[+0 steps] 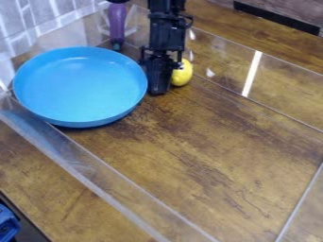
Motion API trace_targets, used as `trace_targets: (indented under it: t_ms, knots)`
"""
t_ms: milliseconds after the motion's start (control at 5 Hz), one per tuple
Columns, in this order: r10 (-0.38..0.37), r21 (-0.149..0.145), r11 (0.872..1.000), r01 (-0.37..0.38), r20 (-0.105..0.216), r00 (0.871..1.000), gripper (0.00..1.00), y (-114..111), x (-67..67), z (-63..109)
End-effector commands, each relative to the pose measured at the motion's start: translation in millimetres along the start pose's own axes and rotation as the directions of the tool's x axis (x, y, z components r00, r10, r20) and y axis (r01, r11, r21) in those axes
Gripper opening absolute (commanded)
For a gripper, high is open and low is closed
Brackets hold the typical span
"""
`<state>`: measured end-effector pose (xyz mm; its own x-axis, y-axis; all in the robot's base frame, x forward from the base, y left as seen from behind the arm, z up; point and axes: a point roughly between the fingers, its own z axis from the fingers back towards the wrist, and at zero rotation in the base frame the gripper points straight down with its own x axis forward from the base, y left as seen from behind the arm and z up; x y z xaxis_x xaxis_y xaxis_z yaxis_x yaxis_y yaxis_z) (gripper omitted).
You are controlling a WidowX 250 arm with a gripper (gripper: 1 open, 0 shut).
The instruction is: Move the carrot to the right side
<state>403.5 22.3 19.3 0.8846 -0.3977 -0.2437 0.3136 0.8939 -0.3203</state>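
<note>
Dark, scuffed wood-grain tabletop, glossy, ringed by clear acrylic walls. Smooth round blue plate, shallow-rimmed, lying flat at the left. Black tool pointing steeply down just off the plate's right rim, jaws pressed together, nothing visibly gripped. Small yellow rounded item, presumably the carrot, just right of the tool, contact unclear. Purple cylinder behind. Broad bare wood to the right and front.
</note>
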Motion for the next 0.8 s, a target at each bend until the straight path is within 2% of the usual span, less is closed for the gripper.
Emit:
trace_targets:
  t_ms: [0, 400, 600]
  knots:
    - [-0.017, 0.034, 0.999, 0.015, 0.063, 0.998, 0.0, -18, 2.5, 28.1]
    - [0.003, 0.014, 1.0, -0.004, 0.061, 0.998, 0.0, -19, -6.4, 39.7]
    - [-0.009, 0.02, 1.0, 0.008, 0.059, 0.998, 0.0, -25, -12.5, 43.1]
